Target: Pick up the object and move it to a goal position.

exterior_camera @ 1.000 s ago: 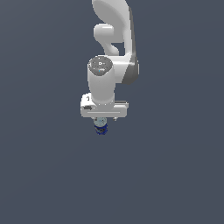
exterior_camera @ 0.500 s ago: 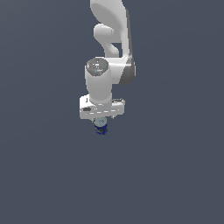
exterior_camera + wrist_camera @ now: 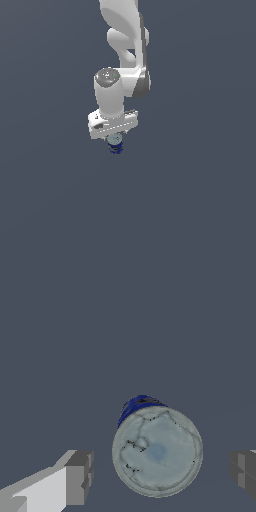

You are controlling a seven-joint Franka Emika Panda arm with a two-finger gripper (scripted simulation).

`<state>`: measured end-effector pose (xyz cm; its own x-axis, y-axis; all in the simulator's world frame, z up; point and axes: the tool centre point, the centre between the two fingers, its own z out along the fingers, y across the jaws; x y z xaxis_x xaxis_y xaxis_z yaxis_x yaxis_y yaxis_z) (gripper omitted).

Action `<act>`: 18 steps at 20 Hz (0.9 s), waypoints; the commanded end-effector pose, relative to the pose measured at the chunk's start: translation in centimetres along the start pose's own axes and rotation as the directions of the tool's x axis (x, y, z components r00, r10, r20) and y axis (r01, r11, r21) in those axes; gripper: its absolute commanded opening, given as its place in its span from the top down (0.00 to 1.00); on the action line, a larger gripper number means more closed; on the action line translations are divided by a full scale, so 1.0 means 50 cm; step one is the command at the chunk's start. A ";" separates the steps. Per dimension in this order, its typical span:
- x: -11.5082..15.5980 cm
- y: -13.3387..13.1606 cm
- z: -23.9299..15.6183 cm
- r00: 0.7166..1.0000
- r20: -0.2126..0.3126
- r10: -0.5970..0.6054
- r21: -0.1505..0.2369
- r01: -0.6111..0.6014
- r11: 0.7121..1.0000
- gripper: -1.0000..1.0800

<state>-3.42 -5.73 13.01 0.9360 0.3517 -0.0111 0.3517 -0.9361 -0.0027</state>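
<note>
pincer [image 3: 157, 471] spread wide, gripping nothing | tilted slightly since a second ago, straddling blue can [image 3: 156, 450] | closing comes next

Hangs down from the top of the exterior view as one white arm [image 3: 125, 45], upper links stacked and curved, grey joint at the elbow; ends in a round wrist cap above a broad white hand, tilted slightly so the end toward the exterior view's left sits lower; points the gripper [image 3: 115, 142] straight downward; in the wrist view, shows the gripper [image 3: 162, 471] with two grey fingertips [image 3: 80, 477] spread wide apart, clear gaps visible inside each pad; jaws parted, nothing pinched between them.
</note>
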 end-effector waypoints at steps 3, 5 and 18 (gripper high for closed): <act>-0.008 0.004 0.007 0.998 -0.007 -0.061 -0.002 0.061 0.998 0.04; -0.011 0.005 0.009 0.997 -0.008 -0.078 -0.003 0.078 0.997 0.04; -0.014 0.006 0.036 0.995 -0.010 -0.097 -0.004 0.097 0.995 0.04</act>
<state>-3.96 -6.26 11.72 0.8978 0.4404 0.0004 0.4404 -0.8978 0.0004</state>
